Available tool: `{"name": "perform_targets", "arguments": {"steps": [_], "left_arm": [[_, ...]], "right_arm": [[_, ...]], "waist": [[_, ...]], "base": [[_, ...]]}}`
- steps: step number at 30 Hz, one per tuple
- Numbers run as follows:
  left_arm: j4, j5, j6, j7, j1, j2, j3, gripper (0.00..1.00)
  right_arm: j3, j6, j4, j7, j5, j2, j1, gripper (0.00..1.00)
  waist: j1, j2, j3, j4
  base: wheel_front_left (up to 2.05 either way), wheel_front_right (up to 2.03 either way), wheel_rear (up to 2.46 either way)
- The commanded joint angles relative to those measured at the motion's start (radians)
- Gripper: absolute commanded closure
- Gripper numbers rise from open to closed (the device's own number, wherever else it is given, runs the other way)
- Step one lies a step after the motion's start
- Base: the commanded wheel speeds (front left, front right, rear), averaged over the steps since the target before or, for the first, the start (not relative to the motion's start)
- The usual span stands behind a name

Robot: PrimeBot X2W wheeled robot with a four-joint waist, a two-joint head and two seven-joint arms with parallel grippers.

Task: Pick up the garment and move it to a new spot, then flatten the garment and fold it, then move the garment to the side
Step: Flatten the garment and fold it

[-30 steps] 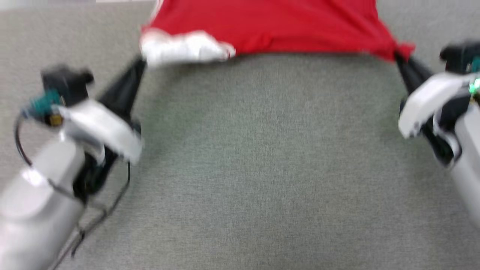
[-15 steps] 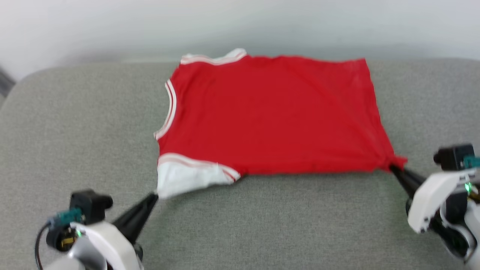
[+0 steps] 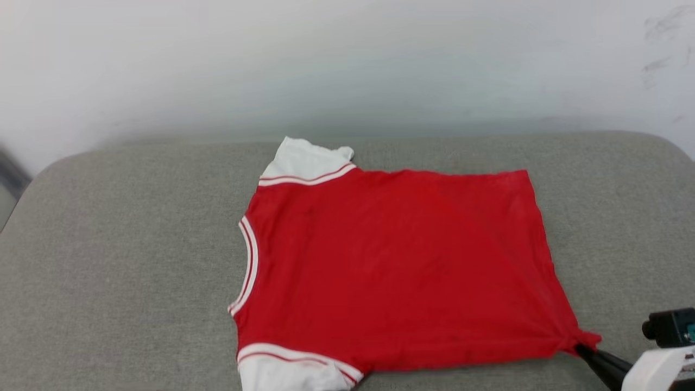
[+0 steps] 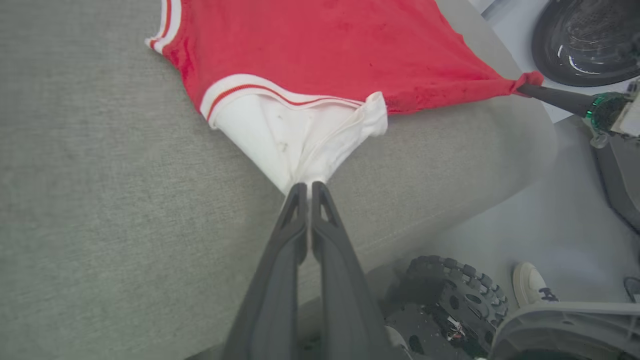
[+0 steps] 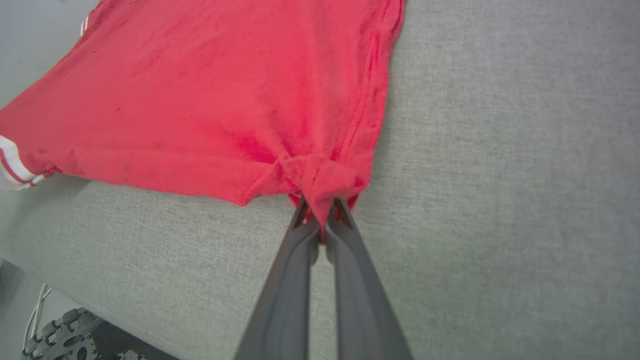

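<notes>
The garment point(image 3: 402, 266) is a red T-shirt with white sleeves and red-and-white trim, spread nearly flat on the grey cushioned surface point(image 3: 119, 260), plain side up, neck to the left. My left gripper point(image 4: 307, 187) is shut on the tip of the near white sleeve point(image 4: 295, 135), which is pulled into a taut cone. My right gripper point(image 5: 322, 212) is shut on the near hem corner point(image 5: 325, 182), which bunches around its fingertips; in the head view it shows at the lower right point(image 3: 583, 350). No lettering shows.
A pale wall point(image 3: 347, 65) rises behind the cushion's far edge. The cushion's near edge point(image 4: 450, 210) drops to a grey floor, where a wheel point(image 4: 450, 295) of my base and a person's white shoe point(image 4: 532, 290) show. A dark round object point(image 4: 585, 40) sits beyond.
The head camera has tilted up, so most of the shirt and the wall have come into view and the arms have slid toward the bottom edge. Both grippers stay shut on the shirt.
</notes>
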Motion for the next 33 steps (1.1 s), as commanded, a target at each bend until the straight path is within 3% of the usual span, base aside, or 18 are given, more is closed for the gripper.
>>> {"name": "perform_targets", "arguments": {"steps": [1, 3, 15, 25, 33], "left_arm": [[-0.035, -0.011, -0.015, -0.002, 0.026, 0.015, -0.010, 1.00], [-0.056, -0.004, -0.011, -0.006, 0.046, 0.046, -0.010, 1.00], [-0.036, 0.031, -0.022, -0.062, -0.041, 0.060, 0.063, 1.00], [0.013, 0.072, -0.075, -0.034, -0.213, 0.064, 0.130, 1.00], [0.118, 0.098, -0.132, 0.020, -0.379, 0.025, 0.154, 1.00]], "right_arm": [[-0.020, 0.000, -0.023, 0.004, -0.010, -0.018, 0.042, 1.00], [-0.053, 0.000, -0.073, 0.022, -0.028, -0.006, 0.103, 1.00], [-0.160, 0.000, -0.191, 0.094, -0.054, 0.025, 0.126, 1.00], [-0.191, 0.000, -0.240, 0.140, -0.119, 0.061, -0.002, 1.00], [-0.170, 0.000, -0.173, 0.189, -0.210, 0.107, -0.158, 1.00]], "waist": [[0.0003, -0.0001, -0.009, -0.010], [0.0003, -0.0001, -0.008, -0.018], [0.0003, -0.0001, 0.026, -0.049], [0.0003, -0.0001, 0.161, -0.073], [0.0003, -0.0001, 0.277, -0.078]], "base": [[0.00, 0.00, 0.00], [0.00, 0.00, 0.00], [0.00, 0.00, 0.00], [0.00, 0.00, 0.00], [0.00, 0.00, 0.00]]}}
